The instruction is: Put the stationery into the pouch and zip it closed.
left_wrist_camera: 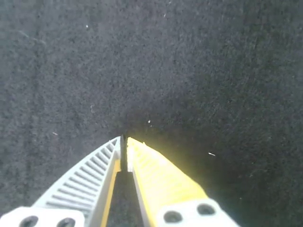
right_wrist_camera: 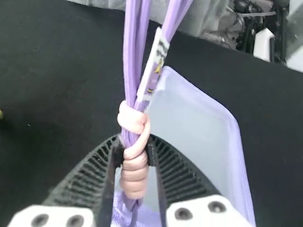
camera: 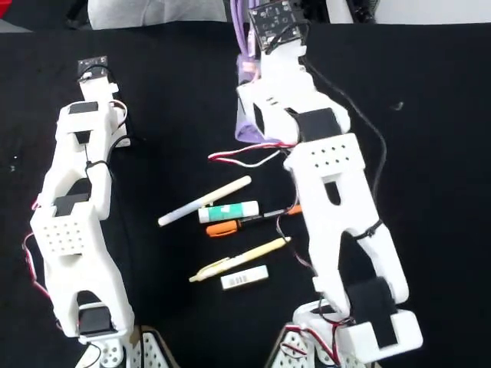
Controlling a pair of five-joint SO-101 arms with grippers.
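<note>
Stationery lies outside the pouch (right_wrist_camera: 199, 118): a white pen (camera: 204, 202), a glue stick (camera: 229, 211), an orange pen (camera: 228, 228), a yellow pen (camera: 239, 258) and a white eraser (camera: 244, 277) are loosely grouped on the black worktop (camera: 430, 153) between the two arms. The pouch, translucent with lilac trim, sits toward the far side of the worktop beyond the items, partly hidden by the right arm. The right gripper (right_wrist_camera: 133, 142) is clamped on a pink coiled tab (right_wrist_camera: 134, 165) bundled with the pouch's lilac cords (right_wrist_camera: 135, 56), which run taut away from the jaws. The likely purpose is to hold the pouch steady or raised for loading. Whether the zip is open cannot be told. The left gripper (left_wrist_camera: 124, 142) is closed on nothing, over bare worktop well apart from the items, apparently parked. Nothing is loaded, so the task is judged to be at its start.
</note>
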